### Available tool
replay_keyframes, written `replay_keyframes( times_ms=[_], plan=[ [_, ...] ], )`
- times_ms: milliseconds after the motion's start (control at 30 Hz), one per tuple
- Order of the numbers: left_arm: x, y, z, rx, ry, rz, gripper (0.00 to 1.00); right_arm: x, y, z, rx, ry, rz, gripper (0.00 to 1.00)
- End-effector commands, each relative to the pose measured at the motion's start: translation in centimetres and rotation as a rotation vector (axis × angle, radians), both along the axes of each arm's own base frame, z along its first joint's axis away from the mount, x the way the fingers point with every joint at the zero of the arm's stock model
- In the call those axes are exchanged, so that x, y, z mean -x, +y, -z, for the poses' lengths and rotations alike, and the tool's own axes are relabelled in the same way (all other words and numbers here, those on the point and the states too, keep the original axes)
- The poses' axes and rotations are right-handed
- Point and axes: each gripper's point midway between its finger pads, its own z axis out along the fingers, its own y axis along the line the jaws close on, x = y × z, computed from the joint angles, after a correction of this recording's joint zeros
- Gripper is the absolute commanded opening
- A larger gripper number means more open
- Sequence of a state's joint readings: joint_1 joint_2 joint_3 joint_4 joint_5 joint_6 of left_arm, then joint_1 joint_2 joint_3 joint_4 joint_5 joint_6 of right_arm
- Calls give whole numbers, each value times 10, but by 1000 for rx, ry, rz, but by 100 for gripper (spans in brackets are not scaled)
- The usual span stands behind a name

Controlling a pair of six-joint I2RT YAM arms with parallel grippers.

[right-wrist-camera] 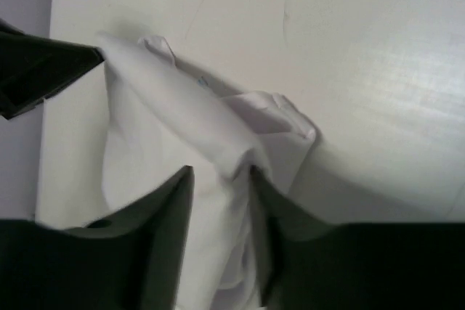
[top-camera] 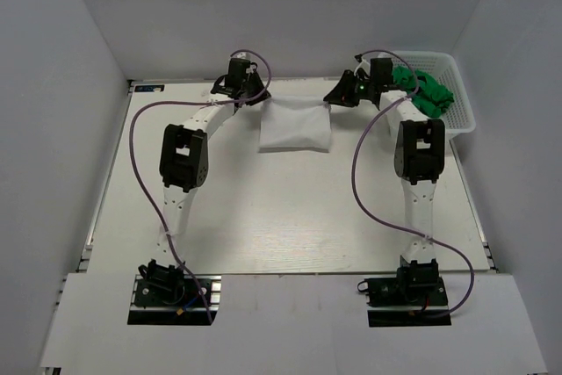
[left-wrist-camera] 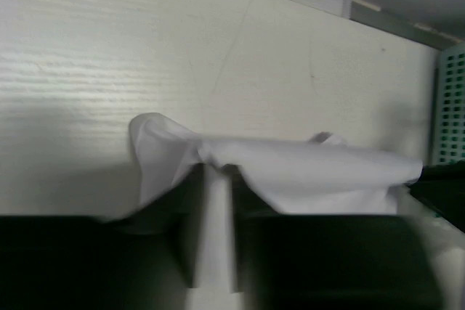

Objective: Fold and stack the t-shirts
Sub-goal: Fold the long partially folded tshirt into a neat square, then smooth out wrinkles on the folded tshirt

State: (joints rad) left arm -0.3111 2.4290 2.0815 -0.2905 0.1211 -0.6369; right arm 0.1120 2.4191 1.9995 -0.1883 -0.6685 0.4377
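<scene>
The white shirt (top-camera: 295, 126) lies as a rough folded rectangle at 12 o'clock on the worktop (top-camera: 290, 217), its far edge drawn up into two small peaks. It is thin, soft cloth. It can be judged light and limp, with no stiffness of its own, so any part left unsupported is expected to sag and a fold to slide open if dragged. Nothing about it is fragile, but the layers are likely to slip over one another on the smooth surface.

It is best taken at two corners of one edge at once, all layers pinched together, so that the edge stays taut between the two holds. A single central pinch would only bunch it.

The left gripper (top-camera: 255, 98) is at the shirt's 11 o'clock corner. In the left wrist view a narrow strip of cloth is seen loose between its opening fingers (left-wrist-camera: 189, 252), and the fabric is tented up towards them. The right gripper (top-camera: 334, 99) is at the 1 o'clock corner. A thicker bunch of cloth sits in the wider gap between its fingers (right-wrist-camera: 167, 215), and whether it is clamped or merely resting there cannot be told.

The green shirts (top-camera: 428, 92) are heaped in the basket (top-camera: 461, 120) at 2 o'clock, just beyond the right gripper. They are crumpled and tangled, so an edge or shoulder seam would have to be found and one shirt lifted free before any folding is tried.
</scene>
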Motion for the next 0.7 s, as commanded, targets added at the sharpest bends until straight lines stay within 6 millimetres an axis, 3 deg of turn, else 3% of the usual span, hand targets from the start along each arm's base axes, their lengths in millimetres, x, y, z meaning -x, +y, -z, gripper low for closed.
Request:
replay_keyframes(
  times_ms=[0, 33, 67, 100, 167, 200, 233, 267, 300, 333, 367, 400, 433, 533, 567, 600, 633, 667],
  plan=[
    [-35, 15, -55, 10, -156, -98, 55, -39, 5, -47, -12, -278, -67, 48],
    [-37, 14, -55, 11, -161, -98, 98, -43, 5, -54, -10, -302, -62, 82],
    [-36, 17, -55, -1, -146, -108, 100, -44, 6, -58, -15, -309, -63, 90],
    [-36, 17, -63, 2, -153, -108, 100, -41, 7, -76, -25, -343, -81, 90],
    [-33, 18, -88, 4, -183, -105, 100, -34, 9, -83, -15, -358, -102, 90],
    [-27, 17, -94, 5, -187, -87, 100, -26, 8, -104, -9, -376, -103, 90],
    [-15, 14, -114, 2, -208, -71, 100, -13, 15, -118, -10, -387, -121, 90],
    [-6, 9, -121, -7, -211, -53, 100, 1, 18, -129, -12, -392, -136, 90],
    [2, 12, -126, -19, -208, -47, 100, 13, 19, -117, -13, -338, -139, 90],
    [12, 14, -118, -25, -179, -37, 100, 31, 27, -150, -25, -380, -155, 90],
    [28, 10, -144, -5, -206, -13, 100, 45, 34, -152, -58, -355, -187, 90],
    [46, 8, -126, -1, -150, 27, 100, 58, 34, -123, -67, -289, -185, 90],
    [55, 9, -130, 5, -153, 35, 100, 74, 43, -147, -103, -300, -190, 90],
    [96, 28, -139, -13, -145, 12, 100, 104, 65, -135, -201, -229, -262, 90],
    [107, 36, -139, -26, -142, -8, 100, 107, 70, -134, -213, -232, -283, 90],
    [123, 44, -117, -49, -98, -18, 100, 109, 79, -130, -225, -205, -291, 90],
    [137, 51, -138, -42, -135, -29, 100, 110, 84, -132, -232, -205, -301, 90],
    [147, 56, -136, -49, -131, -38, 100, 110, 92, -122, -238, -185, -317, 90]
  ],
)
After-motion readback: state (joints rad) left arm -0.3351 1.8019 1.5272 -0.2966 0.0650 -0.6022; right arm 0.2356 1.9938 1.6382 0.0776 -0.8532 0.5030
